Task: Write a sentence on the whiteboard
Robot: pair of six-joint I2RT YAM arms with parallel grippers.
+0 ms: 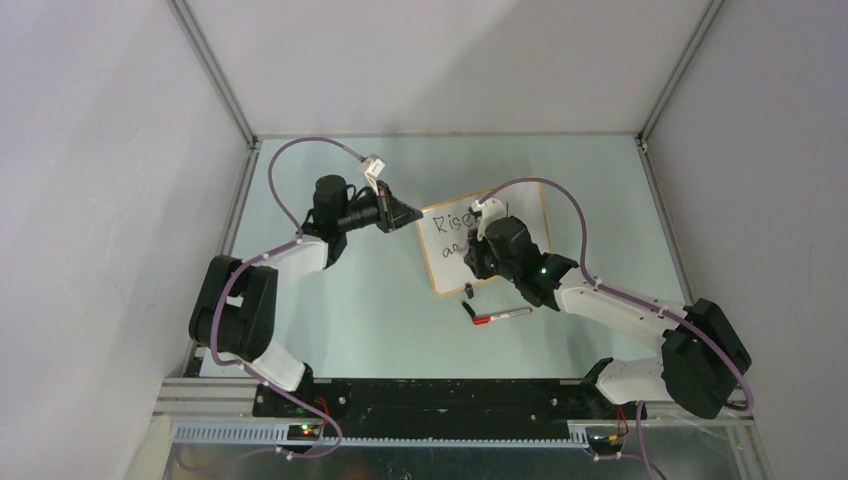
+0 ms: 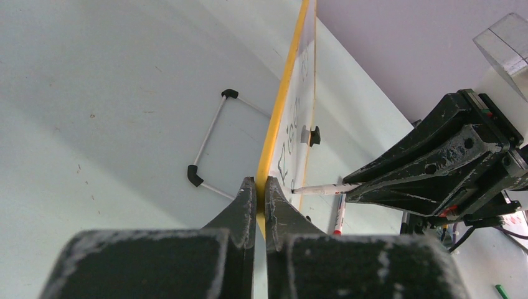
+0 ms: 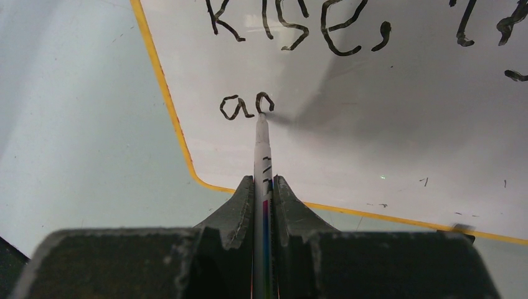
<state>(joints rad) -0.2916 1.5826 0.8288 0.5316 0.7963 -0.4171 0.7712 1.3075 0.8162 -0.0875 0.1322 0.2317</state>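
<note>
Seen from above, the right arm's wrist (image 1: 505, 250) covers the middle and right of the whiteboard (image 1: 447, 272), so only "Rise" and "a" with an unfinished round letter after it of the sentence (image 1: 455, 222) can be read. In the right wrist view, the top edge cuts through the first line's letters and most of the word after the comma. The marker (image 3: 262, 140) has its rear hidden between the fingers of the right gripper (image 3: 262, 187). The left wrist view sees the whiteboard nearly edge-on, its writing unreadable.
</note>
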